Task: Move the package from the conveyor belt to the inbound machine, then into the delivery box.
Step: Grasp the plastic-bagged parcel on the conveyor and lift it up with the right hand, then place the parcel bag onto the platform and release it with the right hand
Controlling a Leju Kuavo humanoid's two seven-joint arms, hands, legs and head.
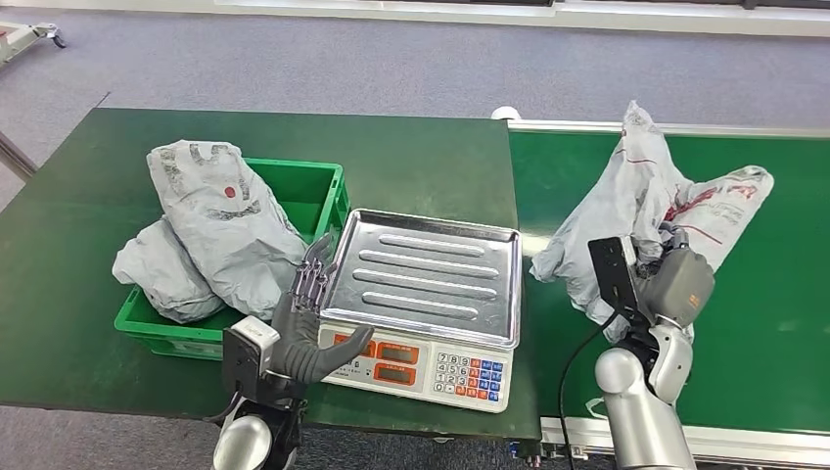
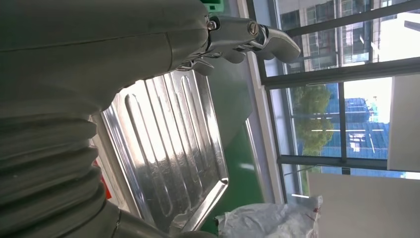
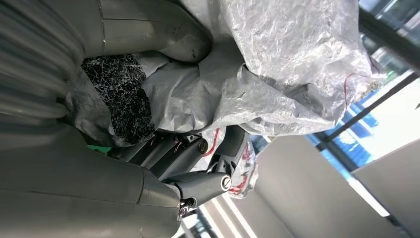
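A crumpled grey plastic package (image 1: 636,211) with red print is held up above the green conveyor belt (image 1: 773,323) at the right. My right hand (image 1: 675,279) grips its near side; in the right wrist view the thumb and the dark fingers (image 3: 198,148) close around a fold of the package (image 3: 277,64). The inbound machine is a scale with a bare steel tray (image 1: 426,274) in the middle. My left hand (image 1: 305,318) stands beside the tray's left edge, fingers straight and apart, holding nothing. The left wrist view shows its fingers (image 2: 257,37) above the tray (image 2: 168,148).
A green crate (image 1: 328,191) on the dark green table, left of the scale, holds two grey packages (image 1: 220,220), close to my left hand. The scale's keypad and red displays (image 1: 470,377) face me at the table's front edge. Grey carpet lies beyond the table.
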